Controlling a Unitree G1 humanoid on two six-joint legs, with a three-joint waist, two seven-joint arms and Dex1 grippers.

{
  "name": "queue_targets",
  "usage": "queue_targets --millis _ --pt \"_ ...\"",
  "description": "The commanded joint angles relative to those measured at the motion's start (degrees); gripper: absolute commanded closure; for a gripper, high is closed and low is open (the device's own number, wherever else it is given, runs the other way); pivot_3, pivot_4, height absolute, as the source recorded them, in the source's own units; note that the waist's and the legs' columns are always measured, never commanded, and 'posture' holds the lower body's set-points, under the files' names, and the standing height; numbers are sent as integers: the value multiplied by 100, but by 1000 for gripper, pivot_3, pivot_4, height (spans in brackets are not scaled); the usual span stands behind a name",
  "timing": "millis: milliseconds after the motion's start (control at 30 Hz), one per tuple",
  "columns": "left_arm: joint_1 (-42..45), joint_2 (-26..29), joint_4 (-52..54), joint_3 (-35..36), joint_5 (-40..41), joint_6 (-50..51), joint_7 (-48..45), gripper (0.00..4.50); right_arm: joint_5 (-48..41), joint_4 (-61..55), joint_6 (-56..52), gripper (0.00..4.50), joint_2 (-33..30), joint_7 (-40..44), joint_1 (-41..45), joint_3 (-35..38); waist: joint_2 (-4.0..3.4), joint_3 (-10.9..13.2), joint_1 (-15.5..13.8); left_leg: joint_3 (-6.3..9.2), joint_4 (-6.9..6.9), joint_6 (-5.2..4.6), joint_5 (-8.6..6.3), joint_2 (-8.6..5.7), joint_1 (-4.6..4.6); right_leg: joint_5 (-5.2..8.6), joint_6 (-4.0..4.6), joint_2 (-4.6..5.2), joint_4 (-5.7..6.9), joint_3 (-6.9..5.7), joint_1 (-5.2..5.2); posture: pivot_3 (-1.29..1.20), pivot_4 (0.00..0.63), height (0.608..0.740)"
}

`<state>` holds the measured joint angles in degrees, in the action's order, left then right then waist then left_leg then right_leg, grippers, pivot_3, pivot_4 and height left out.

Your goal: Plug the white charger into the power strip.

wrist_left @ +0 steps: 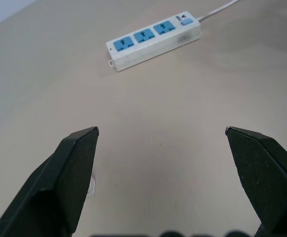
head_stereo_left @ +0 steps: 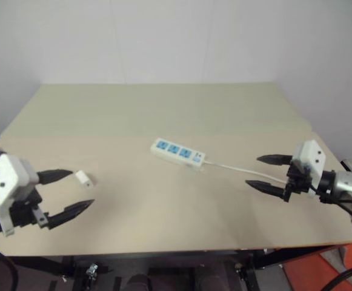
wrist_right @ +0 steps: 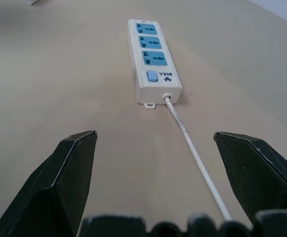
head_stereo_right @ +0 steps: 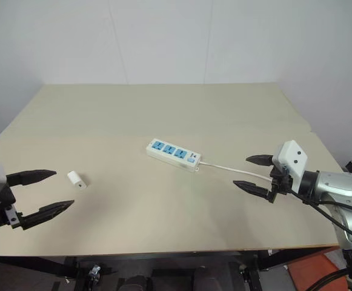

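Lying unplugged: white charger point(head_stereo_right: 76, 179) (left of power strip point(head_stereo_right: 173, 154)), apart.

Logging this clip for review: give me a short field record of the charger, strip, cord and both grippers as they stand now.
charger: loose on the table, unplugged, beside the left gripper
strip: mid-table, three blue sockets empty, switch at the cord end
cord: runs from the strip toward the right gripper
left gripper: jaws open, holding nothing
right gripper: jaws open, above the cord, holding nothing
task state: not yet started
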<state>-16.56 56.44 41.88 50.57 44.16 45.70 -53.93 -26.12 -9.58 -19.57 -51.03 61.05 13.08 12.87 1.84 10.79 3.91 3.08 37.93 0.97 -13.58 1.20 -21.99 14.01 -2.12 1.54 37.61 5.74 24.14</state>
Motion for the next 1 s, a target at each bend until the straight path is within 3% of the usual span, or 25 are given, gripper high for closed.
queue_targets --millis 33,400,667,767,1000 --pt "69 97 88 49 76 38 69 0 -145 -133 19 62 13 -50 56 201 0 0 0 0 0 0 0 0 0 0 0 0 0 0 0 0 150 740" --pt "272 97 106 -116 207 0 239 0 -120 -98 61 62 185 -135 154 103 0 0 -3 0 0 0 0 -1 -1 0 0 0 -1 0 0 0 150 740" --pt "1239 -41 -19 -1324 462 -190 490 0 604 917 706 62 1493 -867 1043 -740 1 -2 13 0 0 0 0 1 3 -6 5 -4 5 1 1 0 150 740" --pt "1601 -198 -128 -1865 403 -360 544 0 804 1475 1001 62 2034 -1034 1499 -1031 1 -1 17 1 0 0 0 -2 -5 -32 47 -2 4 2 6 0 150 740" --pt "1841 -269 -474 -2299 208 -718 379 0 1343 2973 1775 62 2933 -1368 2247 -1409 0 -1 14 5 0 0 0 -3 -5 -37 50 -2 5 0 6 0 150 740"
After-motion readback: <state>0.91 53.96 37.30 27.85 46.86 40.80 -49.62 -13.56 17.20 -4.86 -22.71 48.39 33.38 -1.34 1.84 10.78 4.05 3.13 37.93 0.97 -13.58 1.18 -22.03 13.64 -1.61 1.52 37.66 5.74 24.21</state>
